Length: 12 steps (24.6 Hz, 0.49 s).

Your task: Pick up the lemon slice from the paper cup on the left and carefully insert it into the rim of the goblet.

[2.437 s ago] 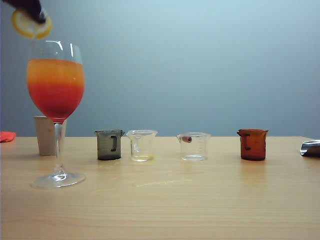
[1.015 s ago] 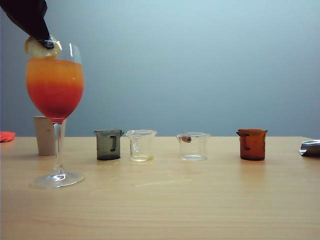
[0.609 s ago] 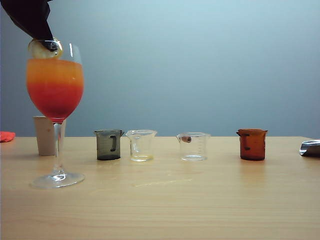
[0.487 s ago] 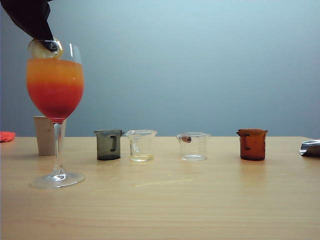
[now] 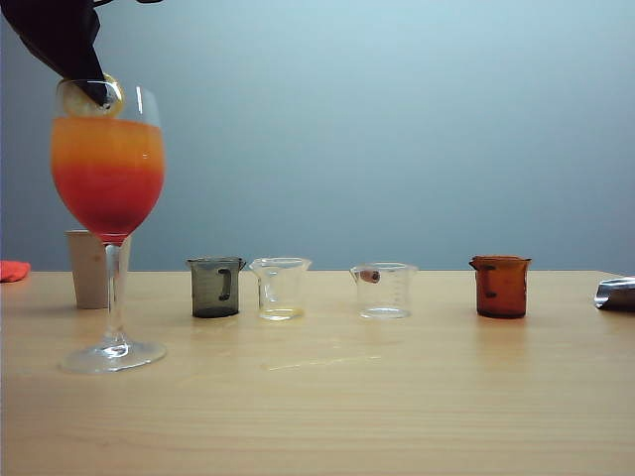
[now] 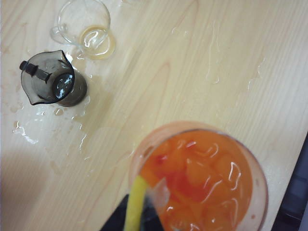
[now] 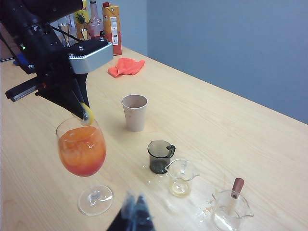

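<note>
The goblet (image 5: 109, 169) with orange-to-red liquid stands at the left of the table. The lemon slice (image 5: 112, 93) sits edge-down at its rim, partly inside the bowl. My left gripper (image 5: 94, 91) reaches down from above and is shut on the slice. In the left wrist view the slice (image 6: 134, 202) shows edge-on between the dark fingers of the left gripper (image 6: 139, 214), at the goblet's rim (image 6: 260, 178). The paper cup (image 5: 89, 268) stands behind the goblet. My right gripper (image 7: 136, 204) hangs shut and empty above the table, well away from the goblet (image 7: 82, 149).
A smoky grey beaker (image 5: 216, 288), two clear beakers (image 5: 281, 288) (image 5: 384, 290) and an amber beaker (image 5: 501, 286) stand in a row. A red cloth (image 5: 12, 270) lies far left. A silver part (image 5: 615, 294) pokes in at the right edge. Cartons (image 7: 111, 21) stand at the back.
The left gripper brought the lemon slice down from above the goblet to its rim. Over the last half second it has hardly moved. The right arm is still.
</note>
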### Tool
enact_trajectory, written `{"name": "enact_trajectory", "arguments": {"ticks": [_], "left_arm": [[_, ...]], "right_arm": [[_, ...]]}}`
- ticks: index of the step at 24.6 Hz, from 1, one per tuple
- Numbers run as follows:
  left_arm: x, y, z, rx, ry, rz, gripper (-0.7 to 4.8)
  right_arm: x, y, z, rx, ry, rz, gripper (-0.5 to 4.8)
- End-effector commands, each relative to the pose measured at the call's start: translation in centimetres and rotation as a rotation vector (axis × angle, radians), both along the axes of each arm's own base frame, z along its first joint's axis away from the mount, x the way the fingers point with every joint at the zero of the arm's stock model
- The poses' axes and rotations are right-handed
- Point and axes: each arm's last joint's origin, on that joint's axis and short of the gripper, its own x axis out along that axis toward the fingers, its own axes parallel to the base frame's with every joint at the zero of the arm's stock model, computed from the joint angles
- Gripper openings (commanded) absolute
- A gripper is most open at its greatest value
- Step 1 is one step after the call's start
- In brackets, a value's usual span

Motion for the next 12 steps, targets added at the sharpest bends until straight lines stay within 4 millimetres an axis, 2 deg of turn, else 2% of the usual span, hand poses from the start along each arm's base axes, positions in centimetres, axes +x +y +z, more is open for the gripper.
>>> {"name": "enact_trajectory", "arguments": {"ticks": [1, 3, 5, 12], "left_arm": [[0.01, -0.04, 0.12, -0.018, -0.006, -0.006, 0.31], [0.01, -0.04, 0.13, -0.018, -0.006, -0.006, 0.33], [0.0, -0.04, 0.18, -0.019, -0.006, -0.003, 0.91], [-0.05, -0.03, 0.33, -0.021, -0.005, 0.0, 1.05]], "right_arm": [[-0.02, 0.02, 0.21, 0.01, -0.011, 0.007, -0.02], [-0.03, 0.01, 0.21, 0.01, -0.011, 0.007, -0.02], [-0.03, 0.01, 0.21, 0.01, -0.011, 0.007, -0.02], [-0.02, 0.02, 0.21, 0.01, -0.011, 0.006, -0.02]]}}
